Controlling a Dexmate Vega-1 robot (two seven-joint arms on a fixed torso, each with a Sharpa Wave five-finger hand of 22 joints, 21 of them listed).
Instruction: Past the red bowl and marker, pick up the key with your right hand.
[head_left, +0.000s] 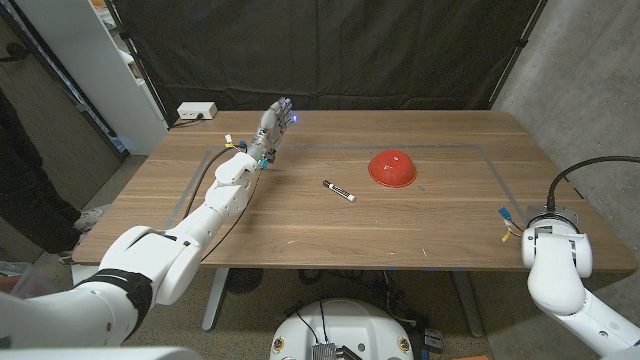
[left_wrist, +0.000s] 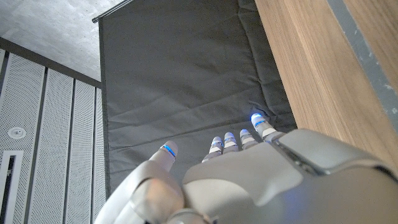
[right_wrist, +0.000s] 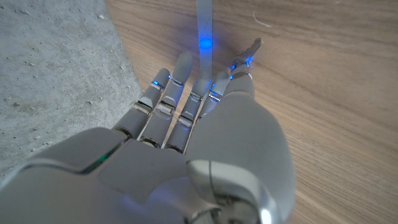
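One red bowl (head_left: 392, 168), upside down, and one marker (head_left: 338, 190) just beside it lie mid-surface (head_left: 300, 230). No key can be made out. Left hand (head_left: 272, 128) is spread, holding nothing, near the far edge. Right hand (right_wrist: 186, 124) holds nothing, fingers partly curled and close together.

**Surfaces as we see them**

We see a wooden table (head_left: 300, 225) with a smooth, matt, grained top. The red bowl (head_left: 392, 167) looks like glossy plastic. Both hands, left (head_left: 271, 128) and right (right_wrist: 205, 137), wear smooth, pale, satin shells. Behind hangs a matt black cloth backdrop (head_left: 330, 50), creased; the wall (head_left: 590, 90) looks like rough grey concrete
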